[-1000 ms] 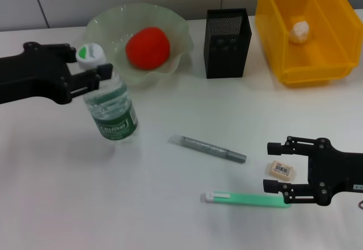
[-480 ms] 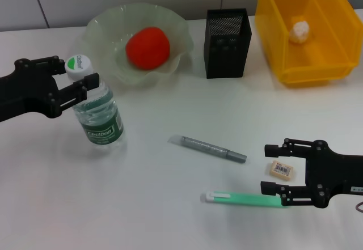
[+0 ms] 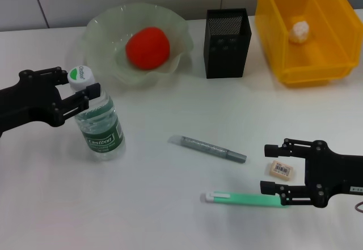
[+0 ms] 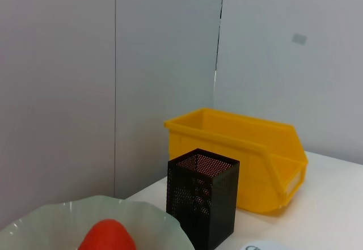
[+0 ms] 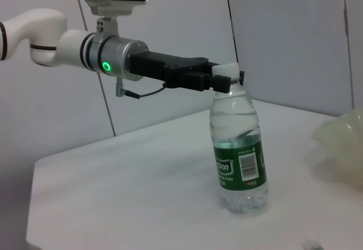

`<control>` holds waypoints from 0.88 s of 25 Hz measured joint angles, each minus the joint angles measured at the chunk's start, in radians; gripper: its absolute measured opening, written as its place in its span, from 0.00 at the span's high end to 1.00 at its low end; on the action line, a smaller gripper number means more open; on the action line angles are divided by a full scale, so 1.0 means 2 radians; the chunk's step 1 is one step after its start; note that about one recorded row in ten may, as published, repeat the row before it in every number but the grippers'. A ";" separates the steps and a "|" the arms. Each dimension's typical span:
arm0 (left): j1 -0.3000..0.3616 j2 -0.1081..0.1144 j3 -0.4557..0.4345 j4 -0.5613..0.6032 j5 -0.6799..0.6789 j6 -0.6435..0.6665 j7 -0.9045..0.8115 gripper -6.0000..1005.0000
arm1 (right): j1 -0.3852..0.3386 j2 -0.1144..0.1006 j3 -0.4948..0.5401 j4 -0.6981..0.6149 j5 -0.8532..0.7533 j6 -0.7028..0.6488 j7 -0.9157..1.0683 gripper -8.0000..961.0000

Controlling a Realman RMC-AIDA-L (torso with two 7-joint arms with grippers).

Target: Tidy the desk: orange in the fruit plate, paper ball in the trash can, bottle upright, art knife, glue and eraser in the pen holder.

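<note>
The bottle (image 3: 101, 126) stands upright on the table, and my left gripper (image 3: 75, 84) is opening around its neck just under the white cap; the right wrist view shows the bottle (image 5: 239, 153) and that gripper (image 5: 220, 80). The orange (image 3: 147, 47) lies in the fruit plate (image 3: 101, 28). The paper ball (image 3: 299, 30) sits in the trash can (image 3: 320, 68). My right gripper (image 3: 268, 167) is open low over the table, with the eraser (image 3: 282, 169) between its fingers. A grey pen-shaped tool (image 3: 207, 148) and a green stick (image 3: 247, 199) lie nearby; I cannot tell which is the art knife and which the glue.
The pen holder (image 3: 227, 43) stands between the fruit plate and the trash can at the back. In the left wrist view the pen holder (image 4: 201, 202), the trash can (image 4: 244, 153) and the orange (image 4: 108, 237) show ahead against a grey wall.
My left gripper has swung the tilted bottle upright and carried it toward the table's left front. The right gripper has hardly moved.
</note>
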 joint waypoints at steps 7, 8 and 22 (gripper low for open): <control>0.000 0.000 0.003 -0.009 0.000 -0.002 -0.001 0.48 | 0.000 0.000 0.000 0.000 0.000 0.002 0.000 0.21; 0.000 -0.001 0.002 -0.011 -0.001 -0.002 -0.002 0.47 | 0.000 0.000 0.000 0.000 0.000 0.002 0.000 0.21; 0.011 0.000 -0.011 0.009 -0.001 0.024 -0.004 0.33 | -0.002 0.000 0.000 0.001 0.000 0.000 0.000 0.21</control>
